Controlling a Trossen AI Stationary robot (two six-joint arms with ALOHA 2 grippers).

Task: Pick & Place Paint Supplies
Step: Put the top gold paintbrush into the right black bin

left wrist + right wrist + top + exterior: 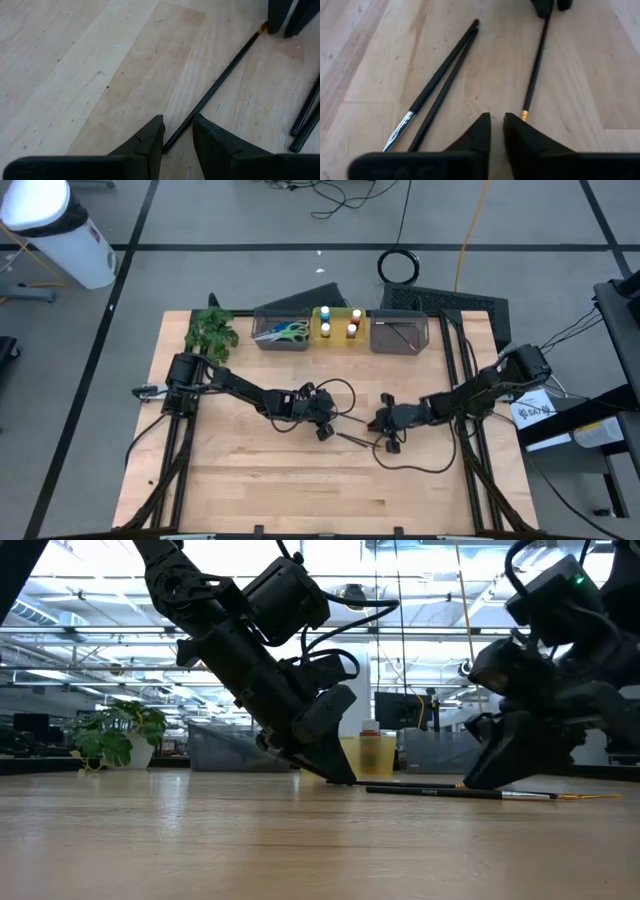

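We cannot make out the brush tips in the high view, where the arms' cables cross them, and the far bins are partly hidden behind the arms in the low view. The wooden table stands on a grey floor; behind it the low view shows a bright hall.

Along the far edge, beside the green plant, a grey bin holds two scissors, the yellow bin next to it holds the paint bottles, and a second grey bin holds a thin stick.

At the table's middle, one black brush lies flat. The left gripper straddles its handle end with a narrow gap, fingers not yet pressed on it. The right gripper, nearly closed, sits just beside its gold ferrule end, holding nothing. Two more brushes lie just beside it.
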